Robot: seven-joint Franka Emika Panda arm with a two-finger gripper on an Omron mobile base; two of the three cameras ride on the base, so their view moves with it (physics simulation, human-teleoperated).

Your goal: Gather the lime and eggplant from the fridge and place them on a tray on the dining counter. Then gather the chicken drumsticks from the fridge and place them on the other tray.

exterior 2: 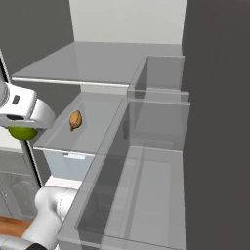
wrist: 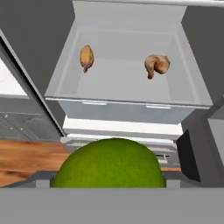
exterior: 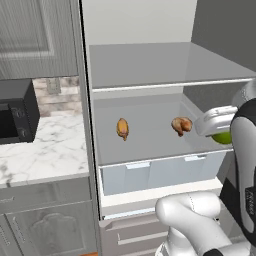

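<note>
Fridge [exterior: 150,65] open, shelves mostly bare. Two drumsticks on the middle shelf [wrist: 118,78]: one [wrist: 86,57] at 11 o'clock in hand view, the other [wrist: 156,65] at 1 o'clock. Gripper [exterior: 223,134] at 3 o'clock in left base view, outside the shelf edge, jaws clamped wide on the lime [wrist: 109,162]. Step, by my reading: carrying the lime out. Next calls for driving to the dining counter tray.

To my left, a black microwave [exterior: 17,112] is sitting on a white marbled counter [exterior: 50,150], with grey cabinet doors [exterior: 45,220] standing below it and another grey cabinet [exterior: 35,35] hanging above. Behind the microwave I am seeing a tiled backsplash [exterior: 57,95]. A strip of wooden floor [wrist: 26,159] is showing low down.
</note>
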